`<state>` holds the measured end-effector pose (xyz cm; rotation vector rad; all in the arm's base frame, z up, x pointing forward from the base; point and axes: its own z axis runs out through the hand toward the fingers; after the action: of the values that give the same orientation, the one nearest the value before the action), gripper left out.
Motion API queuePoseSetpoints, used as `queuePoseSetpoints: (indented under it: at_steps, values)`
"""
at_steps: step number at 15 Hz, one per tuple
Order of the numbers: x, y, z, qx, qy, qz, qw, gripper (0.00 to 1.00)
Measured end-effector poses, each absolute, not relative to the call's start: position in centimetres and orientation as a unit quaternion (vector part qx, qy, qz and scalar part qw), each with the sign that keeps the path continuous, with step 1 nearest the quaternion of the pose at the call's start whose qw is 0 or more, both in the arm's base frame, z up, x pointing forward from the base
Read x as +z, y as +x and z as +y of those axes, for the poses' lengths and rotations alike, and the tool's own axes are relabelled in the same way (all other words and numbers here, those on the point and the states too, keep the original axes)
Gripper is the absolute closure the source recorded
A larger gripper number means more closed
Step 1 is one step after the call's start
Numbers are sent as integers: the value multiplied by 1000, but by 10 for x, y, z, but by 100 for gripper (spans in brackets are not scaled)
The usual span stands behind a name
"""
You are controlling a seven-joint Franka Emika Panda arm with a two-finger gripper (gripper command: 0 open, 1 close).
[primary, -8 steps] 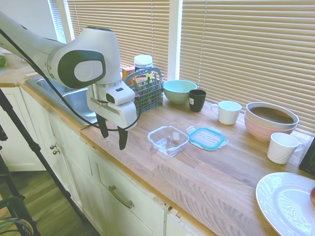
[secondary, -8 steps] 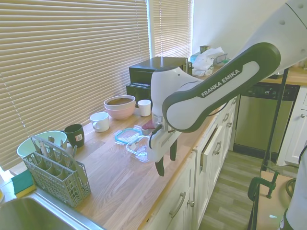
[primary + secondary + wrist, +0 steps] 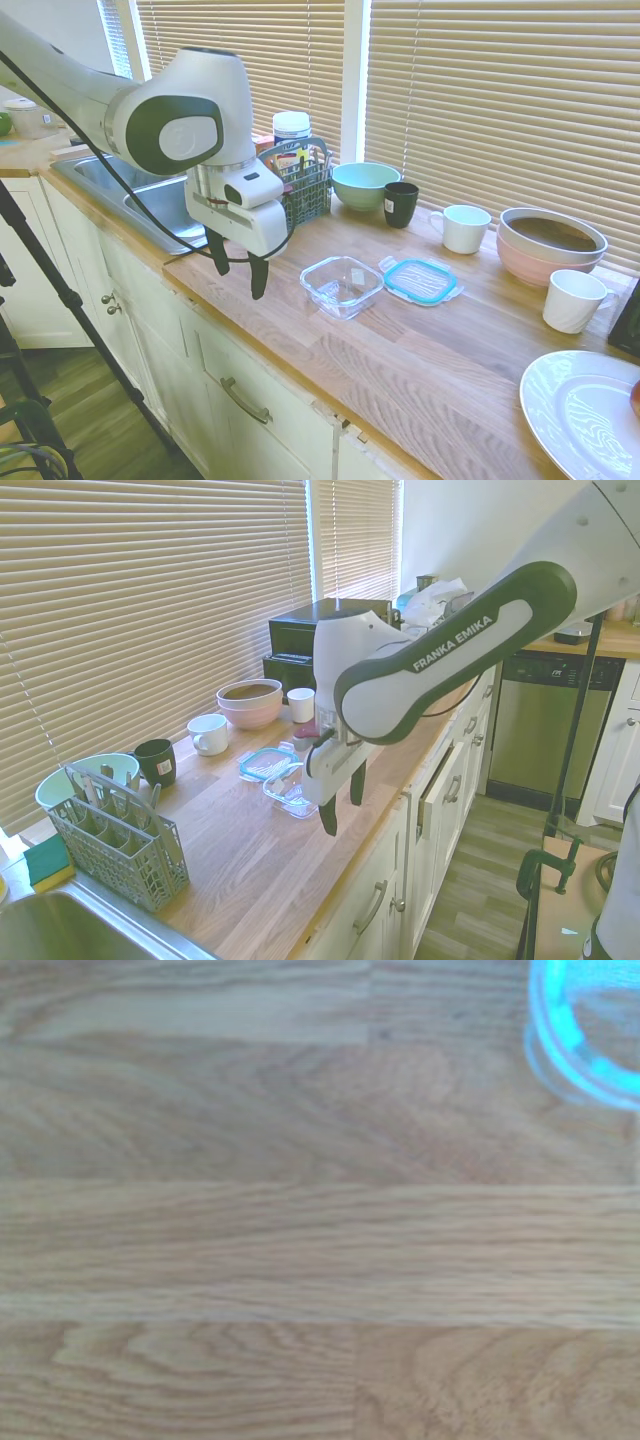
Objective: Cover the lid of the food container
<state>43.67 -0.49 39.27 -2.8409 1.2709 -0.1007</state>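
The worktop (image 3: 400,340) is pale wood with a smooth, matt grain; the food container (image 3: 342,285) is clear and glossy, the lid (image 3: 421,280) clear plastic with a teal rim, the plate (image 3: 580,410) glossy white

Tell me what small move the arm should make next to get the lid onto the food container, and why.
Probably carry the gripper sideways along the counter, past the food container, to above the lid. The gripper is open, holds nothing, and hangs over bare wood on the sink side of the container. The lid lies flat beside the container's far side, untouched, so it has to be reached and grasped first.
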Motion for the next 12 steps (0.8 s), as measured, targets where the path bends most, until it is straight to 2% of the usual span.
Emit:
queuePoseSetpoints:
  at_steps: [9, 12]
  values:
    - [442, 473, -126, -66, -902, 424, 39, 0]
    - [453, 490, -168, -61, -904, 420, 59, 0]
